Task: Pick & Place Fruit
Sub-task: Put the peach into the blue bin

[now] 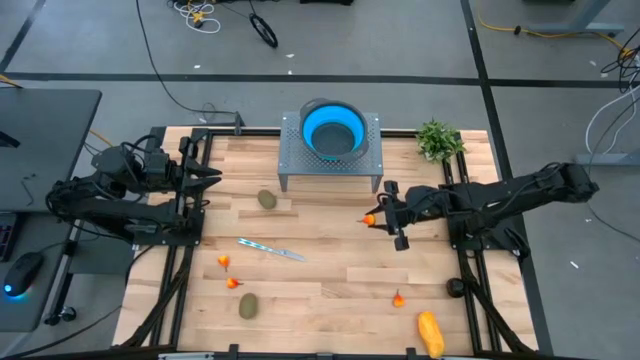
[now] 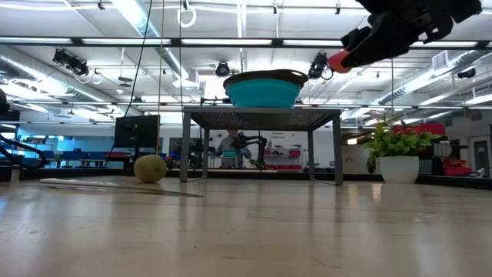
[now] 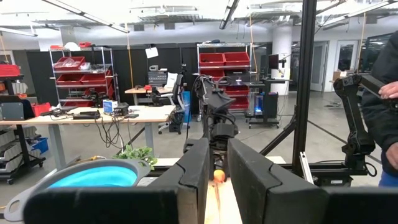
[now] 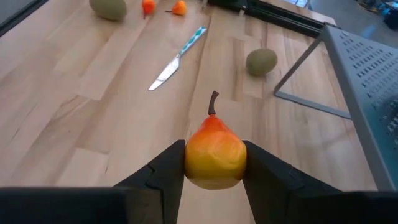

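Carrying one small pear-shaped red-orange fruit (image 4: pixel 214 155) aloft, clamped between the jaws of the right gripper (image 1: pixel 373 219), right of centre in the high view.

Held clear of the table (image 1: pixel 330 270), short of the blue bowl (image 1: pixel 334 130) on the perforated metal stand (image 1: pixel 290 155) at upper centre; in the low view, seen at upper right, just beside the bowl's rim and slightly above it. Judged step: transport toward the bowl, release not yet made. Next move, as a judgement: travel up-frame and leftward over the rim, then opening of the jaws. Left gripper (image 1: pixel 213 176) parked at the left edge, jaws nearly closed, empty. Remaining on the table: kiwi (image 1: pixel 267 199) near the stand, second kiwi (image 1: pixel 248 305) at lower left, small red-orange pieces (image 1: pixel 228 272) beside it, another (image 1: pixel 399 298) at lower right, elongated yellow-orange fruit (image 1: pixel 431 334) at bottom right. Also present: knife (image 1: pixel 271 249), plant sprig (image 1: pixel 438 139).
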Controlling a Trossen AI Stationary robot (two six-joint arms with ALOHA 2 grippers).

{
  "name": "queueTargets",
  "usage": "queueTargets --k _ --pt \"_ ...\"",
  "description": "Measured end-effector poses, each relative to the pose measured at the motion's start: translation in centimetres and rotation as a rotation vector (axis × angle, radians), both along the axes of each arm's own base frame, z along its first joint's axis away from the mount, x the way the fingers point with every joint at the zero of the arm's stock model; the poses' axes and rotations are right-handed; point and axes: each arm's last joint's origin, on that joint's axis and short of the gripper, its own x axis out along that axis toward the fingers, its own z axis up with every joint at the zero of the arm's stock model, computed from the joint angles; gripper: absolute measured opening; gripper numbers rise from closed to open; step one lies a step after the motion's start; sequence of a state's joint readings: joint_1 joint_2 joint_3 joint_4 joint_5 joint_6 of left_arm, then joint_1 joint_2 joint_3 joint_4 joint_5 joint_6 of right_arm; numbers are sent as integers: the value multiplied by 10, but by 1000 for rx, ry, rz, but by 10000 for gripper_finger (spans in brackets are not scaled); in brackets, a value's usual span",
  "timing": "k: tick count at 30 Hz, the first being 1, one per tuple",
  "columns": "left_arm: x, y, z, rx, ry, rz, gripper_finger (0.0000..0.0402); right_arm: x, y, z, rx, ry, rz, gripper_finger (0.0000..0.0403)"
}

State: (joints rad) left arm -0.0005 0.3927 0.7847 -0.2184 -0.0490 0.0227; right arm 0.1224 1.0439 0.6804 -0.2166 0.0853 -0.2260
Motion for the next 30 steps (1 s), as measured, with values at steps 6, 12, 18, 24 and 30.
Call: queueTargets --k 6,12,18,24,30 --pt "0 0 0 0 0 0 68 0 -5 0 2 3 -19 150" --pt "0 0 0 0 0 0 68 2 -14 2 3 -11 -61 150" --pt "0 0 0 0 0 0 68 6 -28 19 8 -59 -121 150" --pt "0 0 0 0 0 0 68 8 -46 39 6 -112 -201 150" --pt "0 0 0 0 0 0 68 7 -61 44 2 -126 -267 150"
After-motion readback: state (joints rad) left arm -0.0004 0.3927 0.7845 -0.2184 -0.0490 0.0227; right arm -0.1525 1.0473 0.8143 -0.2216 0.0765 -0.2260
